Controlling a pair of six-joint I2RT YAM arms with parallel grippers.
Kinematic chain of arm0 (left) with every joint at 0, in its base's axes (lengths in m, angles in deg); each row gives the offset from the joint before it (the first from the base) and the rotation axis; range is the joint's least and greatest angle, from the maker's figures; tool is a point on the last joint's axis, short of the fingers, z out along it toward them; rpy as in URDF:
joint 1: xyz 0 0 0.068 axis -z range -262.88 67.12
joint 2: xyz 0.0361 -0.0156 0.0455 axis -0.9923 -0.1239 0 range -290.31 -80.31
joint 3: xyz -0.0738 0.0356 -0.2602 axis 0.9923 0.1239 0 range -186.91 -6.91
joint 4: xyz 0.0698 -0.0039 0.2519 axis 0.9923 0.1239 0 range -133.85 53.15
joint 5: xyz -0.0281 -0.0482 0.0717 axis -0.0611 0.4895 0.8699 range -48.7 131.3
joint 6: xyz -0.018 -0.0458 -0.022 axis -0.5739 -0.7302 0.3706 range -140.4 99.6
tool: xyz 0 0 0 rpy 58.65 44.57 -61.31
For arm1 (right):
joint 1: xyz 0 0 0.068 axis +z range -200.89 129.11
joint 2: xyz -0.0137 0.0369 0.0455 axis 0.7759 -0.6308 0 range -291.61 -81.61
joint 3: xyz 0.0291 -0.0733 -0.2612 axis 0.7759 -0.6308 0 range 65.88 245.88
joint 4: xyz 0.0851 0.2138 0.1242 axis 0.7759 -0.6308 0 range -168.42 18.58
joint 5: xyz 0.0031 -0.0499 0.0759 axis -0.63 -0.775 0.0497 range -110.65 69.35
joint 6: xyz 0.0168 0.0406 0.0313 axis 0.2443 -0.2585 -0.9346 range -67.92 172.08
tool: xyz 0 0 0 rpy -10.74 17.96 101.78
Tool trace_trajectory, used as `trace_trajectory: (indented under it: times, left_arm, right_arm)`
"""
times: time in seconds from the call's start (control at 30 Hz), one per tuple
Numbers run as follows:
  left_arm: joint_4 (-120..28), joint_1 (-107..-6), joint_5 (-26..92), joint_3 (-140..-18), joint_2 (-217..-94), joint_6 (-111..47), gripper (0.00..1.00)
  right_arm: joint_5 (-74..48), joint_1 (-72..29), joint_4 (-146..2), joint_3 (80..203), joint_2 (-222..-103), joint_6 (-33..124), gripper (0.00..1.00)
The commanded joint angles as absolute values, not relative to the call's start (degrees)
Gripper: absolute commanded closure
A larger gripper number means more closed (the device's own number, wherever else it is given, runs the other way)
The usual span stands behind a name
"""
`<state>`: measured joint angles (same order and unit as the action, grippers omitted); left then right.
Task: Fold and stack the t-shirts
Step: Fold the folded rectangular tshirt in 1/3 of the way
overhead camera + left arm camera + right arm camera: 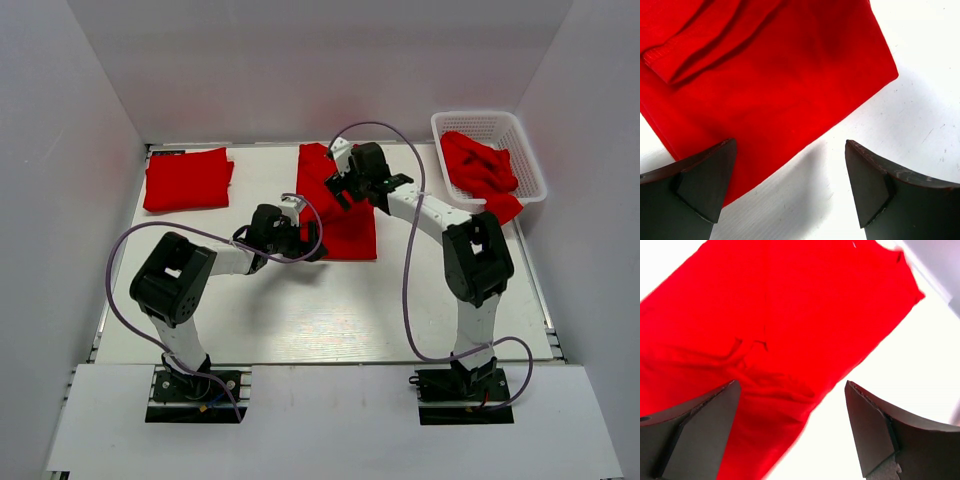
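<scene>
Half-folded bright red cloth t-shirt (352,232) lies on the white surface (330,320) toward the far edge, long axis near-to-far, with left tool (790,145) spread at its near-left corner and right tool (790,385) spread over its far half, neither pinching anything.

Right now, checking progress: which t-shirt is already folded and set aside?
The far-left t-shirt, a compact folded rectangle; the middle t-shirt lies half-folded, others heaped in the basket.
</scene>
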<state>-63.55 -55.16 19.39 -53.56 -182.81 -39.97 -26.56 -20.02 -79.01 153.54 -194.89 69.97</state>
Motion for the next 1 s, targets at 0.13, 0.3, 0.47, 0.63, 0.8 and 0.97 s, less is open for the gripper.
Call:
trace_trajectory:
  times: [0.13,0.3,0.47,0.63,0.8,0.97]
  left_arm:
    - [-56.41,-55.02,20.21,-53.22,-181.91,-38.15,0.00]
    - [-56.41,-55.02,20.21,-53.22,-181.91,-38.15,0.00]
    - [-56.41,-55.02,19.68,-53.22,-182.43,-37.63,0.00]
    - [-56.94,-55.02,19.06,-52.70,-182.44,-37.63,0.00]
    - [-56.94,-55.02,19.68,-51.55,-181.91,-38.15,0.00]
    - [-56.94,-55.02,19.68,-51.55,-181.91,-38.15,0.00]
  right_arm:
    - [-12.14,-18.81,-83.11,144.31,-188.32,96.26,0.10]
    - [-14.05,-17.40,-80.47,143.31,-190.33,100.86,0.10]
    - [-17.13,-17.05,-72.92,143.13,-192.26,99.02,0.10]
    - [-18.71,-16.88,-68.16,144.63,-196.48,98.39,0.10]
    - [-19.24,-16.96,-67.64,145.59,-197.80,99.01,0.10]
    - [-24.42,-16.88,-58.77,145.42,-200.35,94.02,0.10]
